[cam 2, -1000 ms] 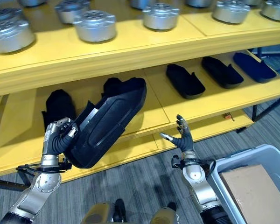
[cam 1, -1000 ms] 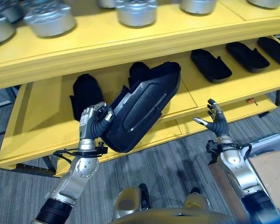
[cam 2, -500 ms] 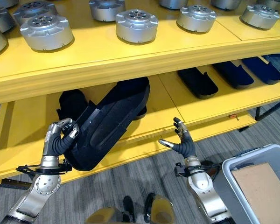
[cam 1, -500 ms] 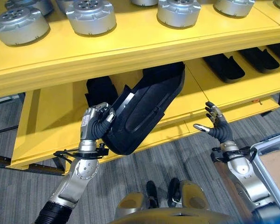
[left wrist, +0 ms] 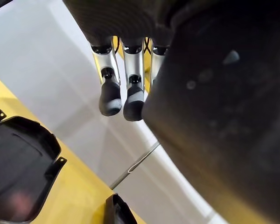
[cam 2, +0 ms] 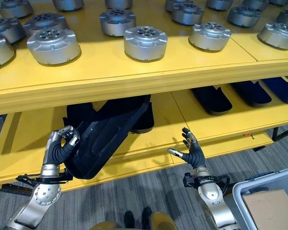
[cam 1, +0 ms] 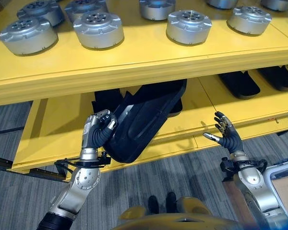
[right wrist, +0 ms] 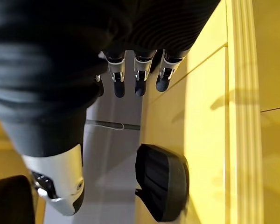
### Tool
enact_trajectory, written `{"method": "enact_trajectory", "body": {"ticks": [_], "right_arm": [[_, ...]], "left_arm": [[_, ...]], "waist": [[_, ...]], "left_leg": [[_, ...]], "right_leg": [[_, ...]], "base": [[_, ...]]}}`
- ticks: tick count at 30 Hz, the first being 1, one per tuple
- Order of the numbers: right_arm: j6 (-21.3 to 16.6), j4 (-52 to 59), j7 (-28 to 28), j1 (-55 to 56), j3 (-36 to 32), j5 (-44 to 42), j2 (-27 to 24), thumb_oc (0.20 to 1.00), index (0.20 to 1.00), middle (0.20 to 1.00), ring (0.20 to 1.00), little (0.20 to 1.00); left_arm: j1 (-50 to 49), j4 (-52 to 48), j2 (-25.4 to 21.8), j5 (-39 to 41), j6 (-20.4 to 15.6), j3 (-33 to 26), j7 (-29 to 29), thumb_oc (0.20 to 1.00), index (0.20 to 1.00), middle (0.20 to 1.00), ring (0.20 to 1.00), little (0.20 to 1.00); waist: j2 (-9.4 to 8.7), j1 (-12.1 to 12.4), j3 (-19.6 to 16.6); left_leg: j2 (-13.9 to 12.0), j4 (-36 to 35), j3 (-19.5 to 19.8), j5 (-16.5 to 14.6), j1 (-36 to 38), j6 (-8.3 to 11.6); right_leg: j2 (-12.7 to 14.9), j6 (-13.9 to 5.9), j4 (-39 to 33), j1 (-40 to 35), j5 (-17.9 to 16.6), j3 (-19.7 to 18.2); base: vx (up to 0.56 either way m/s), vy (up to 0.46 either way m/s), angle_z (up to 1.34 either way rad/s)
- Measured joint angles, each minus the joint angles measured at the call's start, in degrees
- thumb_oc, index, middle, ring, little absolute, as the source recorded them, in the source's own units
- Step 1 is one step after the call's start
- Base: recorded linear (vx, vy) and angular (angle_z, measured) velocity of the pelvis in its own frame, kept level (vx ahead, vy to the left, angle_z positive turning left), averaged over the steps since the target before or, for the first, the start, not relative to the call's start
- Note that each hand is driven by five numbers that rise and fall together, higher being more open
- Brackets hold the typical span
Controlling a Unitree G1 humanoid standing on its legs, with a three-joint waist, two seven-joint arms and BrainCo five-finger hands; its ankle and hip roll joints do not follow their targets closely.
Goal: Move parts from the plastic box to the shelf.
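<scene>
- Part (cam 1: 146, 120): large black shell, fingers of left hand (cam 1: 98, 130) curled round its 7 o'clock end, 1 o'clock end entering lower shelf (cam 1: 48, 129).
- Right hand (cam 1: 226, 138): spread, empty.
- Risk: one-handed hold may slip; shell may strike black part (cam 2: 139, 120) lying behind.

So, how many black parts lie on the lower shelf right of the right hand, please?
3, in a row: left part, middle part, right part; more may be hidden.

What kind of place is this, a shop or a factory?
Probably a factory storeroom or parts line: a yellow shelf holds rows of identical round metal parts, black moulded parts lie on the tier below, and a plastic box stands on the floor.
</scene>
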State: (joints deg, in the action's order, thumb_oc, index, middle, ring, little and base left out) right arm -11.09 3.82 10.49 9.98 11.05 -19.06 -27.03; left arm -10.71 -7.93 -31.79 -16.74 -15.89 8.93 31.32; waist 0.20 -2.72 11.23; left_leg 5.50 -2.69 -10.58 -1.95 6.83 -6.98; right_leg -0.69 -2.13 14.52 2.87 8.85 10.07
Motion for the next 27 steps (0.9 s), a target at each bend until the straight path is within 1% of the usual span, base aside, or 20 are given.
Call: {"method": "enact_trajectory", "body": {"ticks": [1, 2, 3, 4, 5, 6, 7, 8, 10, 12, 14, 15, 16, 17, 18, 19, 20, 21, 23, 27], "right_arm": [[-0.1, 1.2, 1.0, 0.7, -0.2, 0.1, -0.1, 1.000, 1.000, 1.000, 1.000, 1.000], [-0.6, 2.2, 1.8, 1.3, -0.5, 0.1, -0.2, 1.000, 1.000, 1.000, 1.000, 1.000], [-0.9, 2.3, 3.2, 1.4, -0.5, 0.2, -0.4, 1.000, 1.000, 1.000, 1.000, 1.000], [-1.0, 2.2, 4.5, 1.2, -0.8, 0.2, -0.4, 1.000, 1.000, 1.000, 1.000, 1.000], [-1.0, 1.8, 5.9, 0.4, -0.8, 0.2, -0.7, 1.000, 1.000, 1.000, 1.000, 1.000], [-1.0, 1.3, 6.6, -1.2, -0.9, 0.2, -0.6, 1.000, 1.000, 1.000, 1.000, 1.000], [-1.1, 0.8, 7.6, -3.6, -1.4, 0.2, -0.8, 1.000, 1.000, 1.000, 1.000, 1.000], [-1.1, 0.9, 7.6, -4.0, -1.5, 0.2, -1.2, 1.000, 1.000, 1.000, 1.000, 1.000], [-1.0, 1.1, 7.1, -4.5, -1.6, 0.2, -1.9, 1.000, 1.000, 1.000, 1.000, 1.000], [-0.8, 1.3, 6.2, -2.7, -1.6, 0.2, -1.9, 1.000, 1.000, 1.000, 1.000, 1.000], [-0.5, 1.7, 5.7, 0.2, -1.6, 0.2, -2.3, 1.000, 1.000, 1.000, 1.000, 1.000], [-0.5, 1.7, 5.7, 1.4, -2.3, 0.2, -2.6, 1.000, 1.000, 1.000, 1.000, 1.000], [-0.5, 1.7, 5.8, 1.8, -2.8, 0.2, -2.6, 1.000, 1.000, 1.000, 1.000, 1.000], [-0.6, 1.7, 6.0, 1.9, -4.0, 0.0, -3.7, 1.000, 1.000, 1.000, 1.000, 1.000], [-0.6, 0.2, 6.1, 1.0, -4.9, -0.8, -7.5, 1.000, 1.000, 1.000, 1.000, 1.000], [-0.5, -1.0, 6.9, 0.7, -5.1, -2.8, -4.8, 1.000, 1.000, 1.000, 1.000, 1.000], [-0.5, -1.5, 8.0, 1.7, -5.8, -4.5, -2.2, 1.000, 1.000, 1.000, 1.000, 1.000], [-0.1, -2.2, 8.7, 1.8, -5.6, -5.5, -1.2, 1.000, 1.000, 1.000, 1.000, 1.000], [0.2, -2.4, 9.0, 1.8, -5.3, -6.6, 0.1, 1.000, 1.000, 1.000, 1.000, 1.000], [2.4, 2.9, 7.4, 2.0, -5.5, -6.6, 2.8, 1.000, 1.000, 1.000, 1.000, 1.000]], "left_arm": [[0.2, 0.0, 0.0, 0.7, 0.0, 0.0, 0.1, 0.200, 0.200, 0.200, 0.200, 0.200], [0.8, 0.0, 0.0, 1.2, 0.0, 0.1, 0.0, 0.200, 0.200, 0.200, 0.200, 0.200], [1.7, 0.1, 0.0, 2.0, 0.0, 0.3, -0.1, 0.200, 0.200, 0.200, 0.200, 0.200], [2.8, 0.1, -0.1, 2.3, 0.0, 0.7, -0.1, 0.200, 0.200, 0.200, 0.200, 0.200], [3.2, 0.1, -0.1, 2.8, -0.1, 0.9, -0.1, 0.200, 0.200, 0.200, 0.200, 0.200], [3.3, 0.1, 0.0, 3.7, -0.1, 1.2, 0.0, 0.200, 0.200, 0.200, 0.200, 0.200], [3.3, 0.1, 0.9, 4.4, 0.0, 2.4, 0.0, 0.200, 0.200, 0.200, 0.200, 0.200], [3.0, 0.0, 1.4, 4.4, 0.1, 2.4, -0.1, 0.200, 0.200, 0.200, 0.200, 0.200], [2.4, -0.3, 1.7, 4.4, 0.5, 2.2, -0.1, 0.200, 0.200, 0.200, 0.200, 0.200], [2.6, -0.3, 1.7, 4.5, 0.5, 1.1, -0.2, 0.200, 0.200, 0.200, 0.200, 0.200], [2.3, -0.2, 1.6, 5.0, 0.6, 0.4, -0.2, 0.200, 0.200, 0.200, 0.200, 0.200], [2.8, -0.2, 1.6, 4.6, 0.6, 0.4, 0.1, 0.200, 0.200, 0.200, 0.200, 0.200], [3.3, -0.2, 1.6, 3.9, 0.5, 0.5, 0.4, 0.200, 0.200, 0.200, 0.200, 0.200], [4.5, 0.2, 1.3, 0.0, 0.5, 1.3, 3.1, 0.200, 0.200, 0.200, 0.200, 0.200], [5.7, 0.4, 2.3, -2.1, -0.2, 2.2, 4.3, 0.200, 0.200, 0.200, 0.200, 0.200], [5.8, 0.5, 1.9, -2.1, -0.1, 2.2, 4.9, 0.200, 0.200, 0.200, 0.200, 0.200], [6.2, 0.5, 2.0, -2.5, -0.1, 2.2, 5.4, 0.200, 0.200, 0.200, 0.200, 0.200], [6.3, 0.5, 2.0, -2.6, 0.0, 2.0, 5.7, 0.200, 0.200, 0.200, 0.200, 0.200], [5.9, 0.4, 1.4, -2.6, 0.1, 1.5, 6.5, 0.200, 0.200, 0.200, 0.200, 0.200], [2.8, 0.0, -0.7, -1.8, 0.3, -1.5, 6.8, 0.200, 0.200, 0.200, 0.200, 0.200]], "waist": [[0.18, -0.5, 0.0], [-0.03, -1.3, 0.0], [-0.62, -1.6, 0.1], [-0.78, -2.2, 0.5], [-0.67, -2.6, 0.7], [-0.50, -2.7, 0.9], [-0.03, -2.7, 1.7], [0.25, -2.6, 1.9], [0.92, -2.7, 2.6], [-0.83, -3.1, 3.9], [-1.61, -2.6, 4.5], [-1.56, -3.1, 4.5], [-1.47, -3.4, 4.5], [-0.99, -4.0, 4.2], [3.10, -4.9, 3.4], [1.65, -4.3, 3.3], [0.67, -4.2, 3.2], [0.34, -4.0, 3.1], [0.32, -2.8, 3.0], [-2.73, -0.4, 1.4]], "left_leg": [[-0.1, 1.4, 0.0, -0.9, -1.1, 1.69], [-0.1, 3.5, -0.4, -2.1, -2.5, 4.47], [-0.2, 6.9, -3.3, -4.8, -3.7, 8.40], [-3.0, 12.7, -9.4, -6.9, -5.9, 7.68], [-7.3, 15.9, -12.7, -7.0, -6.4, 7.45], [-10.3, 17.3, -13.6, -6.8, -6.7, 7.52], [-13.9, 16.7, -11.5, -6.1, -6.0, 7.96], [-13.9, 14.5, -9.4, -4.9, -5.1, 7.51], [-13.1, 12.0, -6.2, -3.5, -2.8, 8.93], [-11.7, 16.8, -4.1, -3.7, -4.4, 9.46], [-15.4, 18.3, -2.3, -4.4, -6.6, 10.27], [-19.4, 17.6, -2.2, -4.2, -7.6, 10.46], [-21.7, 17.0, -2.3, -4.0, -8.0, 10.48], [-22.2, 13.6, -2.5, -3.3, -7.4, 9.76], [-20.6, 10.8, -2.0, 0.1, -6.3, 13.60], [-17.3, 10.8, -3.3, -0.2, -5.7, 13.39], [-15.0, 10.8, -3.4, -1.0, -5.7, 12.49], [-13.6, 10.7, -3.2, -1.1, -5.3, 12.71], [-12.4, 10.4, -3.3, -1.2, -4.8, 11.89], [-10.9, 9.3, -3.2, -1.5, -4.7, 10.83]], "right_leg": [[0.4, 1.18, -0.5, -0.6, 0.0, 1.1], [1.2, 2.89, -1.3, -1.0, -0.5, 2.4], [2.7, 6.62, -3.3, -1.5, -1.5, 3.8], [3.2, 6.99, -4.1, -2.2, -1.7, 5.1], [3.6, 7.14, -3.0, -1.9, -1.2, 5.7], [3.8, 7.09, -1.2, -1.0, 0.2, 5.0], [4.8, 6.48, 1.0, 0.0, 1.0, 3.6], [5.3, 5.84, 1.9, 0.8, 1.1, 1.9], [6.0, 4.69, 4.0, 2.2, 1.5, -1.0], [8.3, 4.79, 3.1, 2.2, 1.1, -3.3], [9.4, 3.94, -0.3, 0.3, -1.1, -3.2], [10.0, 3.28, -0.7, 0.0, -1.4, -3.2], [10.7, 2.88, -0.7, -0.1, -1.4, -3.2], [12.8, -0.97, 0.1, 0.3, -1.5, -3.8], [14.3, -5.57, 0.6, 0.6, -1.7, -5.2], [17.3, -7.13, -0.4, -0.4, -3.4, -5.4], [19.6, -7.80, -2.6, -2.3, -4.8, -5.0], [20.8, -7.51, -2.9, -2.5, -6.0, -4.2], [20.8, -7.42, -3.2, -2.7, -7.9, -3.9], [21.3, -8.13, -7.4, -5.5, -10.8, -0.9]], "base": [[0.00, -0.040, 0.37], [0.00, 0.005, 0.55], [-0.02, 0.037, 0.71], [-0.05, 0.061, 0.65], [-0.01, 0.102, 0.49], [0.10, 0.242, 0.06], [0.11, 0.282, -0.33], [0.10, 0.323, -0.66], [0.05, 0.305, -0.68], [0.00, 0.313, -0.42], [-0.02, 0.385, -0.41], [-0.03, 0.483, -0.15], [-0.02, 0.459, -0.11], [0.00, 0.712, -0.14], [0.02, 0.577, -0.20], [0.03, 0.534, 0.05], [0.02, 0.187, 0.19], [0.04, 0.257, 0.23], [0.03, 0.231, 0.06], [-0.02, 0.161, 0.10]]}}
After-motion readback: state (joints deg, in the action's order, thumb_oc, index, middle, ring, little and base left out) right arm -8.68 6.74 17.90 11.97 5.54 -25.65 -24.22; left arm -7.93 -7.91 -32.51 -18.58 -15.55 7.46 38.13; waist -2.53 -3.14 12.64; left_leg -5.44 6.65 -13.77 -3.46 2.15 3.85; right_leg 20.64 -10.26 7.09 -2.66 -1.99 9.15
